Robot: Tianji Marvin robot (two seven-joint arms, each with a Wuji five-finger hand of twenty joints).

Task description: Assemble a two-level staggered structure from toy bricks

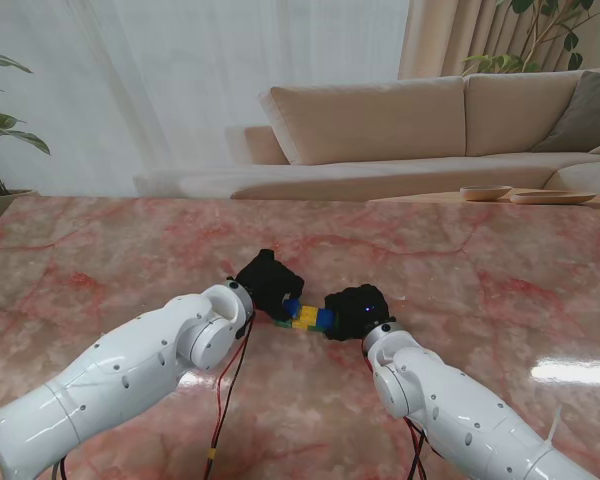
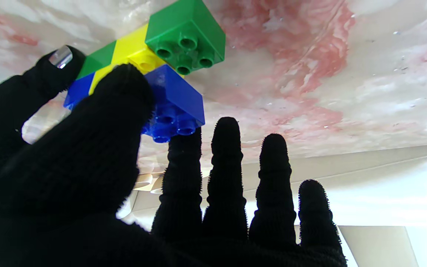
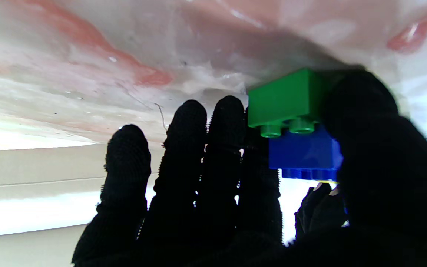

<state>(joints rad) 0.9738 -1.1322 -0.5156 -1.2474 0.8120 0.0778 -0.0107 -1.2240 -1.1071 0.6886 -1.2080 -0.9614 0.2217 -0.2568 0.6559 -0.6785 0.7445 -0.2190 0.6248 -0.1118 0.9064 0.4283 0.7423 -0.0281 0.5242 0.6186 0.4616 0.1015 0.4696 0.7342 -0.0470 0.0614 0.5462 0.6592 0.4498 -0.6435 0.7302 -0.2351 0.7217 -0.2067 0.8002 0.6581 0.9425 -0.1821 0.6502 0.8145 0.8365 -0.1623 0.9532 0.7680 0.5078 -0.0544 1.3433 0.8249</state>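
Note:
The brick structure [image 1: 306, 318] lies on the marble table [image 1: 460, 290] between my two hands. Its lower row shows a green brick [image 2: 185, 37], a yellow brick [image 2: 132, 48] and more green behind. A blue brick [image 2: 174, 102] sits offset on the upper level, with yellow beside it. My left hand [image 1: 268, 283] holds thumb [image 2: 121, 96] and index fingertip part open around that blue brick; its other fingers stand straight. My right hand [image 1: 355, 312] grips the opposite end, thumb [image 3: 361, 122] against a green brick [image 3: 285, 98] and a blue brick [image 3: 304, 152] stacked on it.
A beige sofa [image 1: 400, 130] stands beyond the table's far edge, with a low wooden table and dishes [image 1: 525, 195] at the right. Red and black cables [image 1: 225, 400] hang between my arms. A plant [image 1: 0, 150] is at the far left.

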